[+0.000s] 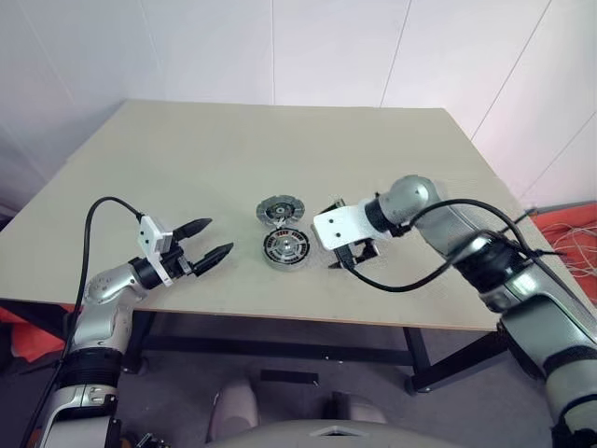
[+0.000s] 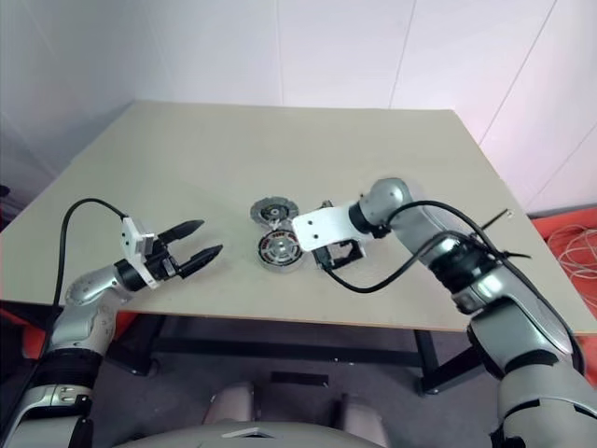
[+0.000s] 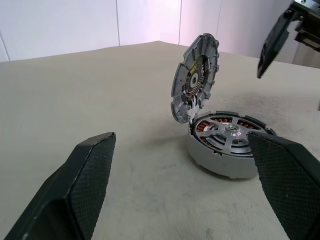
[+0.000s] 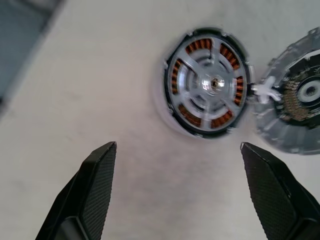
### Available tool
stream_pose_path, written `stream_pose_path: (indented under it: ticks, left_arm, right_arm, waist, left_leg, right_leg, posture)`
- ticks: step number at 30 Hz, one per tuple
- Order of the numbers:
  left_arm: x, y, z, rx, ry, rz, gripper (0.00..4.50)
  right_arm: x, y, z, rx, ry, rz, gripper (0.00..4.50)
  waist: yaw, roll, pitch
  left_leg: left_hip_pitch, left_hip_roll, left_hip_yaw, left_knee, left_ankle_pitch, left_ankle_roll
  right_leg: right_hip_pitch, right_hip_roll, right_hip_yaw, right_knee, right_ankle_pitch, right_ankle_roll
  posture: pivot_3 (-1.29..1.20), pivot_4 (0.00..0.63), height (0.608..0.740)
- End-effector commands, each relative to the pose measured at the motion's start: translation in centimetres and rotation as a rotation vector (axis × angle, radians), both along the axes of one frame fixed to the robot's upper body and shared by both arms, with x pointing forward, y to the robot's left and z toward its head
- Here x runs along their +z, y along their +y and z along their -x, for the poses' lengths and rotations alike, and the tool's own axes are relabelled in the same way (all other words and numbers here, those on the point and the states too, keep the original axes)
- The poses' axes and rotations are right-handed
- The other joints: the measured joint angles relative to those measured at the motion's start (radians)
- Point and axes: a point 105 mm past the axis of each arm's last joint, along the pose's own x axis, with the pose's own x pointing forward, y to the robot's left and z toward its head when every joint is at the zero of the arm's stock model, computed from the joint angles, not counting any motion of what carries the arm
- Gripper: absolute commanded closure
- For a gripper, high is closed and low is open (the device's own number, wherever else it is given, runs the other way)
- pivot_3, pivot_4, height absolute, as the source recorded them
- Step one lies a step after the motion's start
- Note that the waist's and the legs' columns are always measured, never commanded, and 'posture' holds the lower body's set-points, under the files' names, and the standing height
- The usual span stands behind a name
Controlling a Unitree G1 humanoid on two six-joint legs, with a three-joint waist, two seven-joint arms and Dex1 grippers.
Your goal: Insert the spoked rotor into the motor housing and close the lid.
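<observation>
Room: pale panelled walls (image 1: 280, 47) rise behind the table; an orange-red cloth (image 1: 569, 233) with thin cables lies on the floor at the robot's right.
Table: beige top (image 1: 280, 149) on a dark frame, matt and faintly scuffed, bare except for the motor parts near the front middle.
Right gripper (image 4: 177, 192): above the table just right of the housing, fingers spread wide, holding nothing.
Left gripper (image 1: 207, 241): near the front edge, left of the housing, pointing toward it, fingers apart and empty.
Motor housing (image 1: 285, 248): sits flat on the table between the two grippers, copper windings showing through the spokes.
Lid (image 3: 195, 77): tilted up and open, hinged to the housing's far edge.
Spoked rotor (image 4: 209, 82): seated inside the housing, hub centred.
</observation>
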Motion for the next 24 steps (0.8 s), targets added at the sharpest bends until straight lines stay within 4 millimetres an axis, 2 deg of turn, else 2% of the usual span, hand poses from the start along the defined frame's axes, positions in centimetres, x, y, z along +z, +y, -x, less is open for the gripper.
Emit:
stream_pose_path:
  ticks: [1, 9, 15, 24]
  left_arm:
    - [1.2, 0.2, -0.2, 0.005, -0.051, -0.003, 0.00]
    - [1.3, 0.1, 0.0, 0.010, -0.058, 0.002, 0.00]
    - [1.3, 0.1, 0.0, 0.015, -0.061, 0.003, 0.00]
    - [1.3, 0.0, 0.0, 0.016, -0.062, 0.005, 0.00]
  right_arm:
    - [0.4, 0.4, -1.3, 0.186, -0.196, 0.127, 0.02]
    - [-1.2, 1.2, -0.9, 0.370, -0.187, 0.253, 0.02]
    - [-1.7, 2.0, -0.6, 0.409, -0.165, 0.282, 0.02]
    - [-2.3, 2.9, -0.5, 0.430, -0.143, 0.318, 0.02]
  waist:
    - [-0.001, 0.000, 0.000]
    - [-0.007, 0.000, 0.000]
    - [-0.027, 0.000, 0.000]
    - [-0.028, 0.000, 0.000]
  left_leg:
    - [-0.001, 0.000, 0.000, 0.000, 0.000, 0.000]
    - [-0.005, 0.000, 0.000, 0.002, -0.002, 0.004]
    - [-0.005, 0.000, 0.000, 0.003, -0.002, 0.004]
    - [-0.004, 0.000, 0.000, 0.003, -0.002, 0.004]
  right_leg:
    - [-0.001, 0.000, 0.000, 0.000, 0.000, 0.000]
    - [-0.004, 0.000, 0.000, -0.001, 0.000, 0.000]
    - [-0.003, 0.000, 0.000, 0.001, 0.000, 0.000]
    - [-0.004, 0.000, 0.000, 0.002, 0.000, -0.001]
  posture:
    - [0.00, 0.000, 0.740]
    - [0.00, 0.000, 0.740]
    - [0.00, 0.000, 0.740]
    - [0.00, 0.000, 0.740]
